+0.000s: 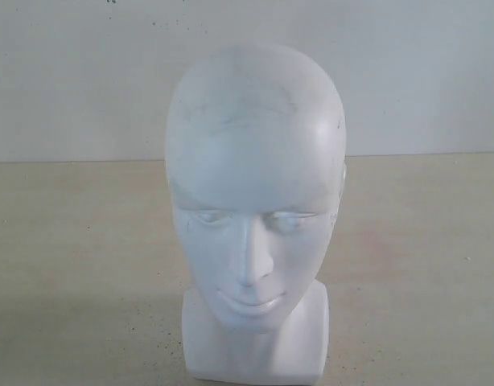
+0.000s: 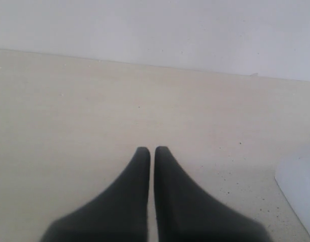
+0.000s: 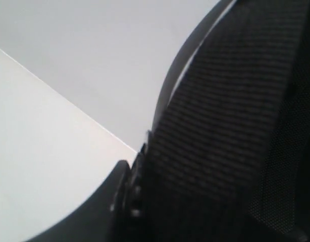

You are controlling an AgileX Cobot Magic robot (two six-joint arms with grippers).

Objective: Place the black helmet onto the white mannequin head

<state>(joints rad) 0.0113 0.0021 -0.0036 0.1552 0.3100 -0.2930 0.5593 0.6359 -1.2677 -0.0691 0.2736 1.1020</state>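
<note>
The white mannequin head (image 1: 255, 201) stands upright on its blocky neck base at the middle of the exterior view, bare and facing the camera. Neither arm shows there, and the helmet is out of that view. The black helmet (image 3: 230, 126) fills the right wrist view from very close, showing a woven strap, mesh padding and a curved rim. My right gripper (image 3: 137, 166) is clamped on the helmet's edge. One dark finger (image 3: 94, 206) shows; the other is hidden behind the strap. My left gripper (image 2: 152, 149) is shut and empty above the table. A white corner of the head's base (image 2: 299, 194) lies off to its side.
A pale beige tabletop (image 1: 78, 265) with small dark specks spreads around the head. A plain white wall (image 1: 86, 72) closes it off behind.
</note>
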